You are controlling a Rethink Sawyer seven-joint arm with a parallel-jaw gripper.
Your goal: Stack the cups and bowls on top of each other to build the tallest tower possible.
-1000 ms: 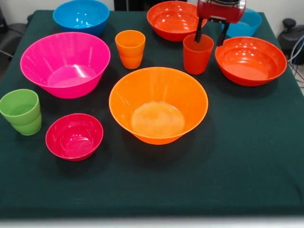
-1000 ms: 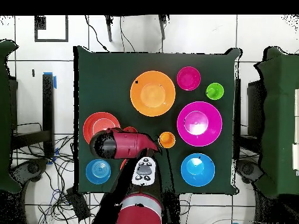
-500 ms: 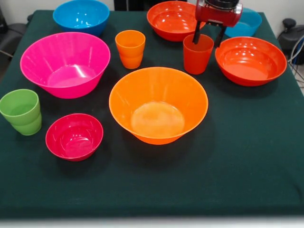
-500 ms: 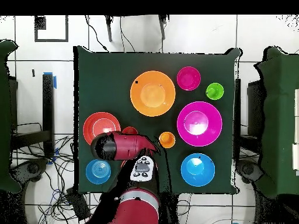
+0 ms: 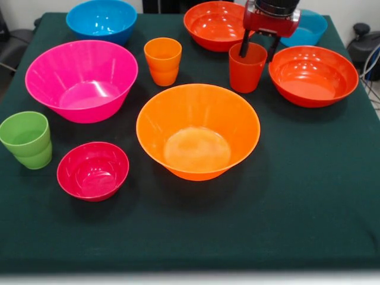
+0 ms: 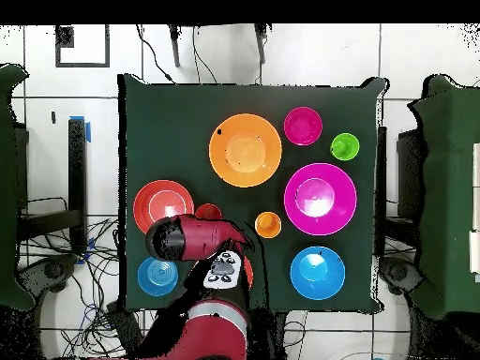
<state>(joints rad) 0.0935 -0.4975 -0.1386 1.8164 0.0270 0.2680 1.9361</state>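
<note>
Front view shows the claw (image 5: 256, 48) coming down from the top edge over the red-orange cup (image 5: 247, 66). Its two dark fingers are apart, one finger over the cup's opening and the other just outside the right side of the rim, so only the cup's right wall is between them. Whether the fingers touch the cup I cannot tell. The cup stands upright on the counter (image 5: 309, 196), just beside a red-orange bowl (image 5: 313, 75) on its right. A second red-orange bowl (image 5: 217, 25) sits behind the cup, and a light blue bowl (image 5: 309, 28) is partly hidden behind the arm.

At the centre of the counter sits the widest orange bowl (image 5: 198, 130), empty and upright. The orange cup (image 5: 162, 60) stands behind it to the left. The pink bowl (image 5: 81, 79) is on the left side, with a blue bowl (image 5: 101, 20) behind it. The light green cup (image 5: 25, 139) stands near the left edge, and the small crimson bowl (image 5: 92, 170) is just beside it. Nothing is stacked; every piece stands alone on the counter.

From the overhead view the red arm (image 6: 192, 236) covers part of the red-orange cup, the rest of which shows beside the red-orange bowl (image 6: 163, 205).
</note>
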